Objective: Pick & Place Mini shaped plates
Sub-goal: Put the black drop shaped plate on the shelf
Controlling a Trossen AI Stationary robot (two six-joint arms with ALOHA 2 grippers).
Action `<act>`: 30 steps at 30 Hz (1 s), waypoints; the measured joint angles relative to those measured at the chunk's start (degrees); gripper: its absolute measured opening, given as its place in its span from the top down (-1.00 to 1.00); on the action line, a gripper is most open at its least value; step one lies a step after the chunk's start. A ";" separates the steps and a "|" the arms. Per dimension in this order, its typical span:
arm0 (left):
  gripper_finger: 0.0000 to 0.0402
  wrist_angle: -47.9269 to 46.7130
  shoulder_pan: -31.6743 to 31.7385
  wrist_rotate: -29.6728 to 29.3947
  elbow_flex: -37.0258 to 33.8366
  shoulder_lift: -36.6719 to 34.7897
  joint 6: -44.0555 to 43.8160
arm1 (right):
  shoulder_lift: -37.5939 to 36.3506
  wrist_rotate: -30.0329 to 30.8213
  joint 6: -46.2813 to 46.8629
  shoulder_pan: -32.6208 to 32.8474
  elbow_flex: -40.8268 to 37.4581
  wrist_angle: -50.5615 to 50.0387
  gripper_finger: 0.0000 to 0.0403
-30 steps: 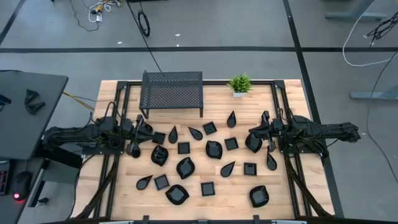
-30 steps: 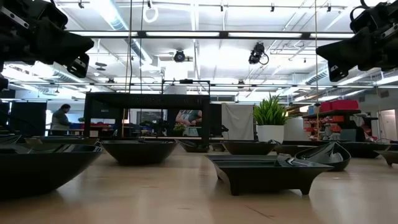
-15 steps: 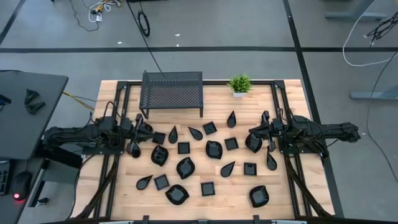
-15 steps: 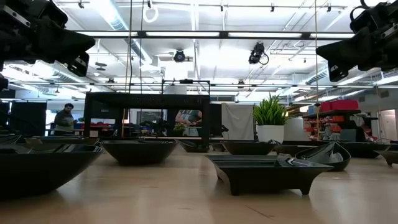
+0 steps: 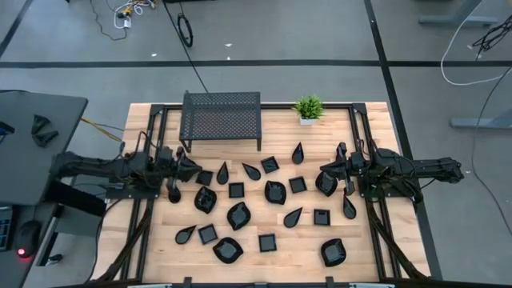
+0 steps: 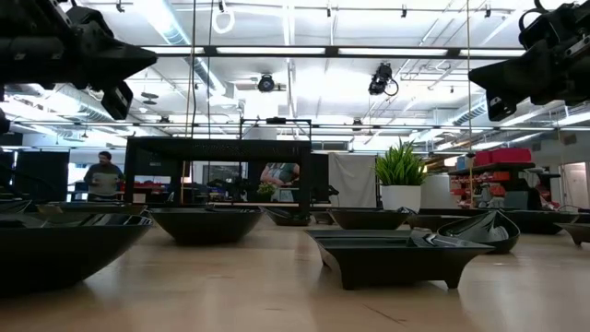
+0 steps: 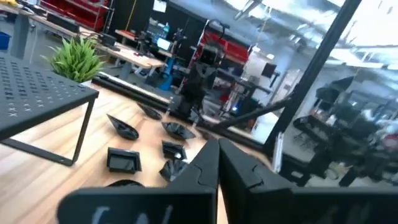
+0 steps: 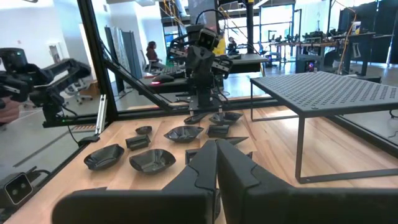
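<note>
From above, my left gripper (image 5: 192, 166) hangs at nine o'clock on the wooden table (image 5: 376, 240), fingers clenched on nothing. My right gripper (image 5: 323, 170) waits at three o'clock, clenched and empty too. Between them the small black plates (image 5: 237, 214) lie scattered over the middle of the table and toward six o'clock: squares, teardrops and rounded blobs, each apart from its neighbours. One teardrop plate (image 5: 174, 191) lies just beside my left gripper, a rounded plate (image 5: 326, 183) just beside my right. The black perforated rack (image 5: 222, 117) stands toward eleven o'clock and the potted plant (image 5: 308, 107) toward one o'clock.

Only the overhead view gives that whole layout. The low view shows what it cannot: the plates (image 6: 387, 255) in profile, raised on small feet, with the rack (image 6: 218, 148) and plant (image 6: 400, 175) behind them, both arms dark in the upper corners, and a person (image 6: 104, 175) far back in the room.

My left wrist view shows my two fingers (image 7: 205, 168) pressed together, with plates (image 7: 123, 160), the rack's corner (image 7: 37, 93) and the plant (image 7: 78, 59) beyond. My right wrist view shows its fingers (image 8: 205, 165) together likewise, plates (image 8: 152, 160) ahead, the rack (image 8: 323, 90) to one side, and my left arm facing it across the table.

I can read no labels or writing anywhere.
</note>
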 joint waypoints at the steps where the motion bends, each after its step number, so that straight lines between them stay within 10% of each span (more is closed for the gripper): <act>1: 0.98 0.88 -1.42 -1.98 0.21 2.46 0.35 | -0.02 0.00 -0.02 -0.01 0.02 0.00 0.92; 13: 0.87 -18.40 -8.38 -21.04 19.64 35.07 -5.22 | 0.00 0.00 -0.01 0.00 0.02 0.00 0.92; 30: 0.30 -30.39 6.60 -6.71 33.74 66.28 -26.38 | -0.01 0.00 -0.02 0.00 0.02 0.00 0.92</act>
